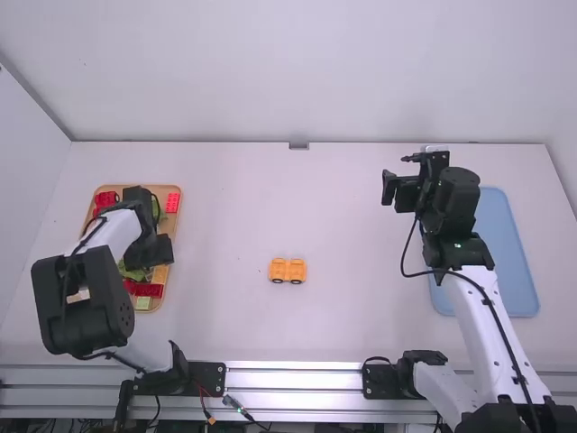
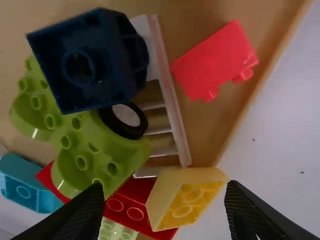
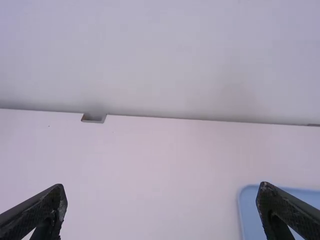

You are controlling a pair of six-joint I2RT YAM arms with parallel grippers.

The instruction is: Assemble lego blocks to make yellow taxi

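Two grippers spread: left gripper [image 2: 165, 188] above the tilted yellow plastic block [image 2: 185, 200], right gripper [image 3: 161, 188] empty | yellow wheeled taxi base [image 1: 288, 271] midway between the tabletop's [image 1: 361, 316] left and right edges | closing askew, we may drag the red studded brick [image 2: 135, 213] or snag the wooden tray's [image 2: 263, 84] right rim

Left wrist view close above tray [image 2: 268, 70]

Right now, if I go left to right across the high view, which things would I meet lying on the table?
Wooden tray of mixed blocks → small yellow-orange block vehicle on dark wheels → light blue tray.
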